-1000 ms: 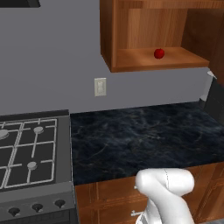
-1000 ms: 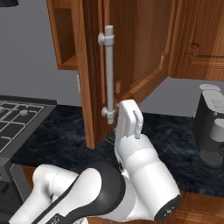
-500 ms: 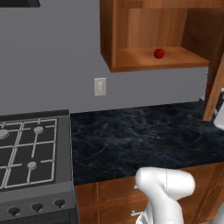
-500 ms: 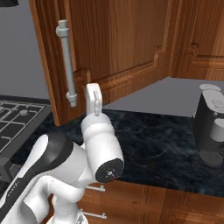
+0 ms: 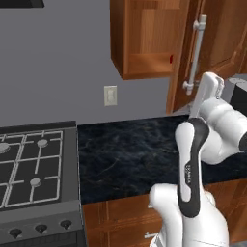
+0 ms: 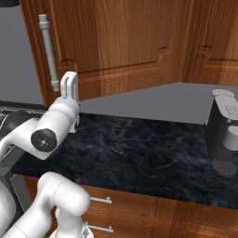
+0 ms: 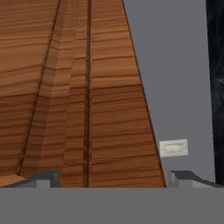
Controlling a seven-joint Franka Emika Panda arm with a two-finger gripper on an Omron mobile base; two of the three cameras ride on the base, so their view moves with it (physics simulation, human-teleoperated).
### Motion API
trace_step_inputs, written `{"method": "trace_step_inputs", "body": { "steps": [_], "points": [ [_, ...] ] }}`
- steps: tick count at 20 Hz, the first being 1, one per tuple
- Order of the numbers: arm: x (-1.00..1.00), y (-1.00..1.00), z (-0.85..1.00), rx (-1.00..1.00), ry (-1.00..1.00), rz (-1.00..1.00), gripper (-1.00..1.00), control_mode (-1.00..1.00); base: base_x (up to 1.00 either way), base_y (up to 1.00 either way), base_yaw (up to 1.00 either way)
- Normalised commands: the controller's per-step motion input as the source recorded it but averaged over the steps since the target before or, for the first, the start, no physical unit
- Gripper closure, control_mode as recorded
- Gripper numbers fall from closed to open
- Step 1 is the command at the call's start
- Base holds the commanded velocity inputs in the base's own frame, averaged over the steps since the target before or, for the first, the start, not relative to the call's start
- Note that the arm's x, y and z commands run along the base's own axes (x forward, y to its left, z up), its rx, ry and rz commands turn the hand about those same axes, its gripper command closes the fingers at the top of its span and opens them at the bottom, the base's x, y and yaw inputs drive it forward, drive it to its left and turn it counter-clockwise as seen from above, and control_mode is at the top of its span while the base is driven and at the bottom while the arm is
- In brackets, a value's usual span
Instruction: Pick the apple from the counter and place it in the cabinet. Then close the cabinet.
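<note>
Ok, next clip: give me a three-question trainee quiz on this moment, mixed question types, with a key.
1. True or false: the apple lies on the counter.
2. Multiple choice: the cabinet door is A) fully shut, B) partly swung over the opening, C) missing.
3. Short answer: where is the gripper relative to the silver bar handle, and is it holding anything?

Key:
1. False; it sits on the cabinet shelf, mostly hidden by the door.
2. B.
3. Near the handle's lower end, by the door's face; jaws open, holding nothing.
</note>
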Motion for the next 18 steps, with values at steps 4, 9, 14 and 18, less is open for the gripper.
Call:
{"method": "trace_step_inputs", "body": {
  "steps": [4,9,14,18],
  "points": [
    [1.00,0.22,0.09,0.00,0.17,-0.25,-1.00,-1.00,0.00,0.00,0.00],
    [1.00,-0.07,0.00,0.00,0.11,-0.10,-1.00,-1.00,0.00,0.00,0.00],
    [0.92,-0.36,0.00,0.00,0.06,0.00,-1.00,-1.00,0.00,0.00,0.00],
    [0.92,-0.38,0.00,0.00,0.08,0.01,-1.00,-1.00,0.00,0.00,0.00]
  ]
}}
